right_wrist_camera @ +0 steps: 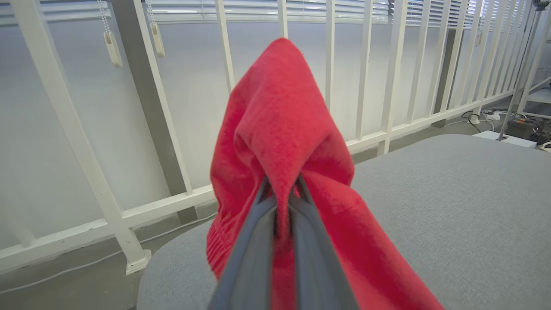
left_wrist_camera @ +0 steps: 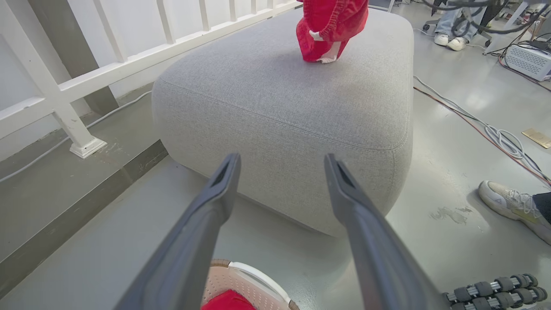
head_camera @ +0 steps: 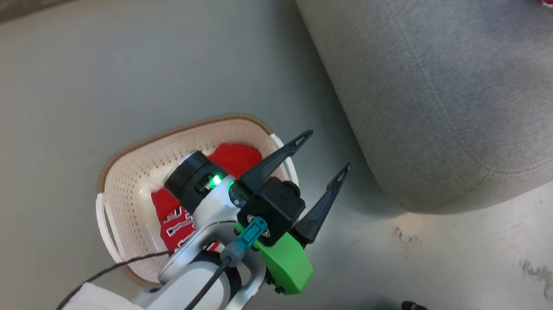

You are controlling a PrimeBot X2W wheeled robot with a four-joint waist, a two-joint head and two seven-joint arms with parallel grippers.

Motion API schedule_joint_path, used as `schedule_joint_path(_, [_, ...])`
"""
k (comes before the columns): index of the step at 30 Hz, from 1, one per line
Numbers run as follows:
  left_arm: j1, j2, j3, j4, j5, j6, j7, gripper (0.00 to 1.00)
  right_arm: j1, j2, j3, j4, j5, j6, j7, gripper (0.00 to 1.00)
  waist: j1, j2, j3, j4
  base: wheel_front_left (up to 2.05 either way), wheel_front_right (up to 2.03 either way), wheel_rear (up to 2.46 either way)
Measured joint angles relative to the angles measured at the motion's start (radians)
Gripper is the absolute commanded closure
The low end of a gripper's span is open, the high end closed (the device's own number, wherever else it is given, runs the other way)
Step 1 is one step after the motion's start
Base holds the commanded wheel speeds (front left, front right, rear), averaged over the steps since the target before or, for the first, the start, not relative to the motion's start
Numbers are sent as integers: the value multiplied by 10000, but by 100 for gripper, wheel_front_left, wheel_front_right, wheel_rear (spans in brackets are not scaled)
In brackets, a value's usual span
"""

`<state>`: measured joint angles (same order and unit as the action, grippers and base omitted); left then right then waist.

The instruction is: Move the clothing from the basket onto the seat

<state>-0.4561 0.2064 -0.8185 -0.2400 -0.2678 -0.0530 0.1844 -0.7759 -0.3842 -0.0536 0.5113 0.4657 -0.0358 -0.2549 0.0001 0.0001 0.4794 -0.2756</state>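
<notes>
A cream perforated basket (head_camera: 127, 185) with a brown rim sits on the floor, with red clothing (head_camera: 176, 220) lying in it. My left gripper (head_camera: 330, 151) hovers open above the basket's right side, fingers spread and pointing toward the grey seat (head_camera: 447, 89). In the left wrist view the open left gripper (left_wrist_camera: 282, 161) faces the seat (left_wrist_camera: 301, 107), and the basket's rim (left_wrist_camera: 258, 273) shows below. My right gripper (right_wrist_camera: 282, 183) is shut on a red piece of clothing (right_wrist_camera: 280, 129), which hangs over the seat (right_wrist_camera: 452, 206). That garment (left_wrist_camera: 331, 26) dangles with its lower end at the seat top.
A white railing (left_wrist_camera: 64, 86) runs behind the seat. Cables (left_wrist_camera: 495, 129) trail over the floor to the right, and a person's shoe (left_wrist_camera: 512, 206) stands near the seat's corner. A black ribbed object (left_wrist_camera: 495, 292) lies on the floor at lower right.
</notes>
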Motion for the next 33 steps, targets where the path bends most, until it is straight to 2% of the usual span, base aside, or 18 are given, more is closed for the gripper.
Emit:
schedule_joint_path(8, [-346, 58, 61, -84, 247, -44, 142, 0, -205, 155, -4, 966, 125, 40, 0, 100, 0, 0, 848, 174, 0, 0, 0])
schedule_joint_path(14, [-395, 291, 157, -6, 276, -84, 182, 0, -218, 650, 15, 1760, 198, 111, 0, 100, 0, 0, 1329, 206, 0, 0, 0])
schedule_joint_path(26, [-510, 313, 159, 217, 265, -174, 94, 0, -563, 690, 54, 2550, 161, 286, 0, 100, 0, 0, 1346, 96, 0, 0, 0])
schedule_joint_path(27, [-510, 313, 161, 268, 249, -174, 71, 0, -563, 692, 71, 2623, 159, 334, 0, 94, 1, -1, 1315, 94, 0, 0, 0])
schedule_joint_path(28, [-510, 311, 159, 318, 244, -174, 56, 0, -563, 688, 121, 2740, 140, 399, 0, 50, 0, 0, 1279, 94, 0, 0, 0])
schedule_joint_path(29, [-510, 311, 159, 341, 244, -174, 36, 0, -561, 692, 171, 2813, 98, 447, 0, 0, 0, 0, 1243, 95, 0, 0, 0])
schedule_joint_path(33, [-510, 293, 169, 416, 167, -176, -138, 0, -561, 688, 339, 2980, -36, 585, 0, 0, 0, 0, 1076, 110, 0, 0, 0])
